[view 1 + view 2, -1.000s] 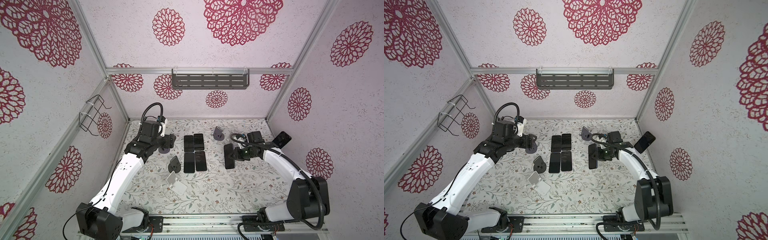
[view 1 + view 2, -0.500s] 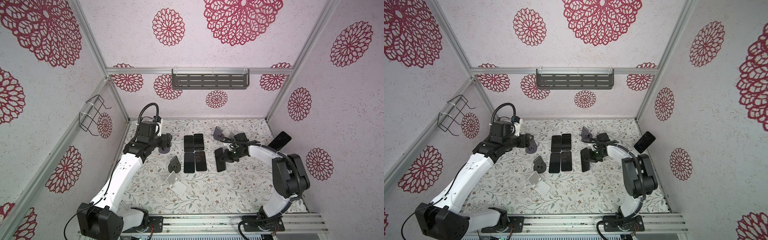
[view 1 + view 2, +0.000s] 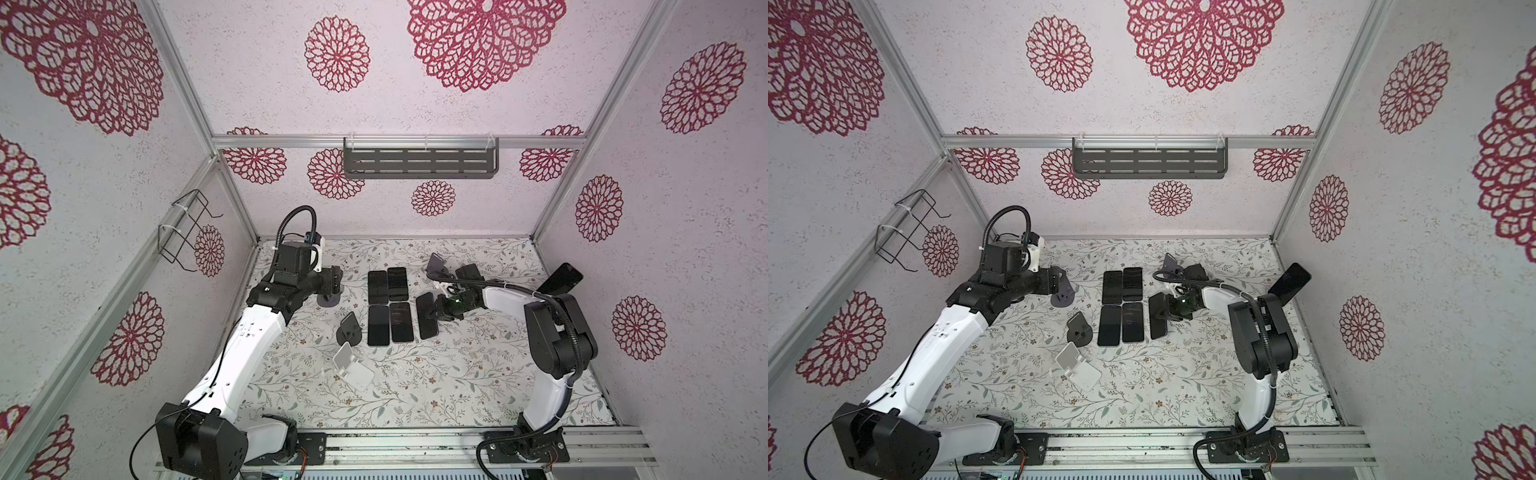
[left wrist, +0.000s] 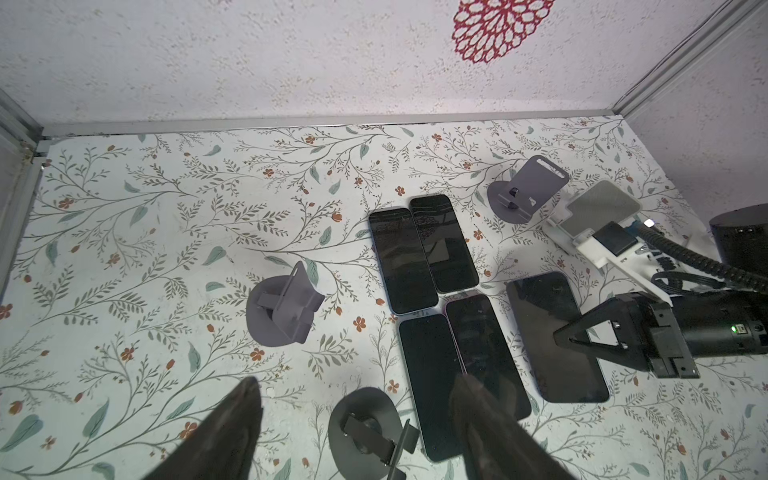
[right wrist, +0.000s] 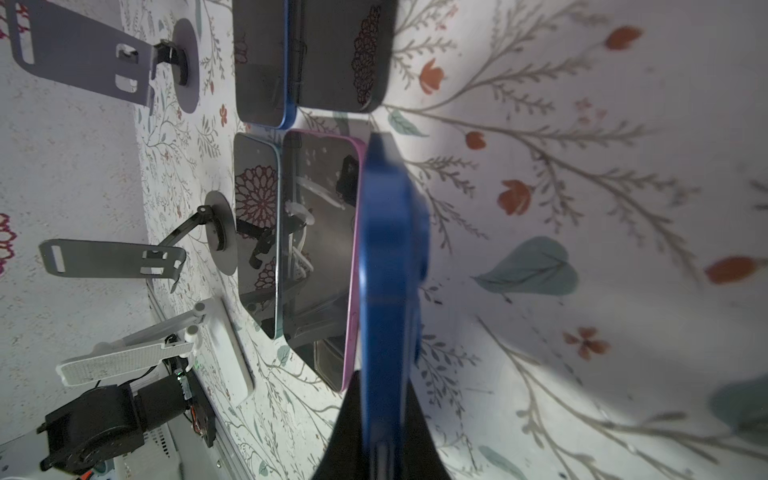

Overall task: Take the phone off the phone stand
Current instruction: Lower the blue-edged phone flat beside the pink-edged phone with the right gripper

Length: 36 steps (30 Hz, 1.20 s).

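Floral-printed tabletop point(image 3: 457, 374) sits inside a booth of pale walls patterned with red rosettes. At mid-table a block of four phones point(image 3: 377, 286) lies flat, screens up, two by two.

Item 1: the right gripper point(image 3: 438, 309) is clamped on the blue phone point(image 3: 427, 318). The right wrist view shows one dark finger on each face. The blue phone is on no stand. It is held at a tilt just beside the right column of the block, its long side running parallel to that column and its dark screen showing in both top views. Whether its lower edge touches the surface cannot be determined.

Item 2: the left gripper point(image 3: 332, 280) hangs to the left of the block with its jaws spread wide and nothing between them. In both top views it overlaps the grey round-based stand point(image 3: 328, 300).

Item 3: the dark stand point(image 3: 348, 329) is just left of the block's near row, and the white stand point(image 3: 353, 368) is nearer the front. The rear grey stand point(image 3: 435, 262) is behind the right arm.

Item 4: a further phone point(image 3: 560, 279) stands tilted near the right wall, its support hidden.
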### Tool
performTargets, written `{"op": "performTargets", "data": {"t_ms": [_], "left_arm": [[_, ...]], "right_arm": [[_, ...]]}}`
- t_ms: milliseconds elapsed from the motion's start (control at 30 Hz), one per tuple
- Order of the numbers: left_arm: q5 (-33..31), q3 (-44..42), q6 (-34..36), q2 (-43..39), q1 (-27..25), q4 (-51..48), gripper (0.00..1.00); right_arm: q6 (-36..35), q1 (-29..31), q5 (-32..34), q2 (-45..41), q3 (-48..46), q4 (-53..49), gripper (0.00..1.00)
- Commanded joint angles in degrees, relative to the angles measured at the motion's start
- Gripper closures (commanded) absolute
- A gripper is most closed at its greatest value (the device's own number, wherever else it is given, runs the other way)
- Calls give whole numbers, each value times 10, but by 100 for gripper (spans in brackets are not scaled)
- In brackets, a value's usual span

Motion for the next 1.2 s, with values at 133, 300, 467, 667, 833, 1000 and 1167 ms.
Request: {"op": "performTargets", "data": {"t_ms": [133,300,467,667,833,1000,1167], "left_arm": [[-3,-6,11,-7,6,17,23],[0,-6,11,-8,8,17,23],[5,-5,8,-9,11,18,23],[6,-5,10,-11,13,18,23],[14,-4,9,-11,17,18,23],[14,-4,9,-13,18,17,23],[17,-3,9,-13,19,17,23]], "right_arm": [[16,7,-8,13,3,19,100],[21,8,-1,18,-1,26,97],[19,7,0,41,11,29,92],[20,8,-1,52,16,39,82],[19,8,2,55,14,40,78],[17,8,14,48,12,36,68],[14,8,40,32,3,41,55]]}}
